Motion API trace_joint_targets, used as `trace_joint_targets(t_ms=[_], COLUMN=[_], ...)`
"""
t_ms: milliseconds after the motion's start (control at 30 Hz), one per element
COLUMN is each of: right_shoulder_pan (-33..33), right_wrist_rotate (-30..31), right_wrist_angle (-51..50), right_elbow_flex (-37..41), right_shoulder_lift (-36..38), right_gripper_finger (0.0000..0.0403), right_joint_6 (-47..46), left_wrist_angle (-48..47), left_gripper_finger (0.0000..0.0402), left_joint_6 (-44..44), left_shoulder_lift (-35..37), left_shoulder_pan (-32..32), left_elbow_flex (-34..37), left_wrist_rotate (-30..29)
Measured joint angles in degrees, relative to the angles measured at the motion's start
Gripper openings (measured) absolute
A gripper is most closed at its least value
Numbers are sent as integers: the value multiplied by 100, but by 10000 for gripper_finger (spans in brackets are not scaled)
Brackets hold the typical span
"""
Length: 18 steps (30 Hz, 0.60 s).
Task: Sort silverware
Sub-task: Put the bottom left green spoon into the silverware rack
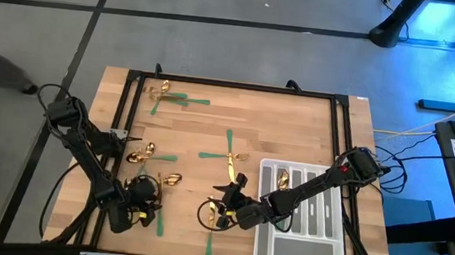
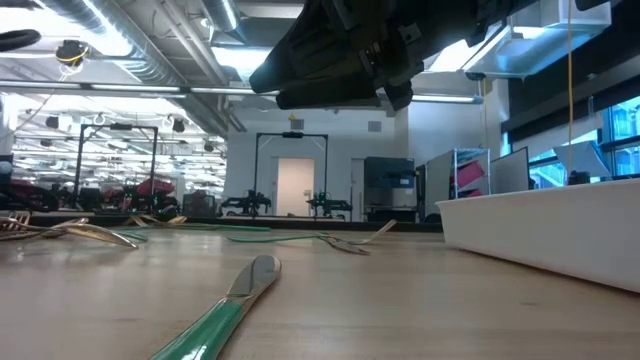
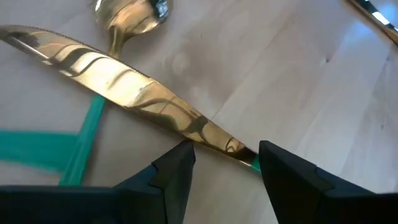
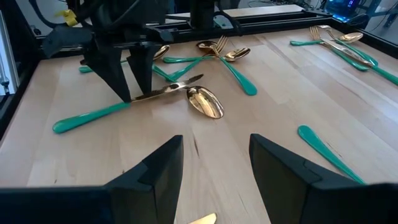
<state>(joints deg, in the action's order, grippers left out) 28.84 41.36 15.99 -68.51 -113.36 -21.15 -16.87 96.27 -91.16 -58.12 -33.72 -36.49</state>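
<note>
Gold-headed, green-handled silverware lies scattered on the wooden table: a bunch near the far left corner [image 1: 168, 97], pieces at the left [image 1: 145, 153], and crossed pieces mid-table [image 1: 229, 153]. My left gripper [image 3: 222, 155] is open near the table's near left, pointing down. One finger stands at a knife's neck, the other apart along the blade. The knife's blade lies across a spoon [image 3: 127, 15]. My right gripper [image 4: 214, 165] is open and hovers mid-table above another knife [image 2: 235, 295], facing the left gripper [image 4: 130, 74]. One piece lies in the tray [image 1: 283, 179]. My left gripper comes from above with one finger [image 3: 280, 171] right beside the knife's neck [image 3: 239, 152], where gold meets green, and the other finger standing apart. I cannot tell whether that finger touches it. The knife lies on the table and on the spoon.
The pale grey divided tray [image 1: 299, 252] sits at the table's near right, beside the right arm. A black frame [image 1: 240, 85] runs along the table's edges. Bare wood shows between the two grippers [image 4: 211, 130].
</note>
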Motion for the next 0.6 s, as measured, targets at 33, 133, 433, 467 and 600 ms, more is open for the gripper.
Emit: trace_joint_targets(t_ms=[33,133,433,467,600], right_shoulder_pan=[0,0,0,0,0], right_wrist_rotate=[-2,-2,-5,-7,-50], right_wrist_angle=[0,3,7,7,7], right_elbow_flex=[0,0,0,0,0], right_shoulder_lift=[0,0,0,0,0], right_gripper_finger=[186,186,186,186,186], right_joint_6=[-3,-59,-114,-114,-116], left_wrist_angle=[70,280,535,637,1136], left_gripper_finger=[163,138,56,47,19], left_joint_6=[-114,-398,-1532,-1724,-2549], left_shoulder_lift=[-14,-35,-56,-59,-69], left_shoulder_pan=[38,155,678,748,1019], left_elbow_flex=[2,16,28,30,42], left_wrist_rotate=[-19,-91,-257,-283,-423])
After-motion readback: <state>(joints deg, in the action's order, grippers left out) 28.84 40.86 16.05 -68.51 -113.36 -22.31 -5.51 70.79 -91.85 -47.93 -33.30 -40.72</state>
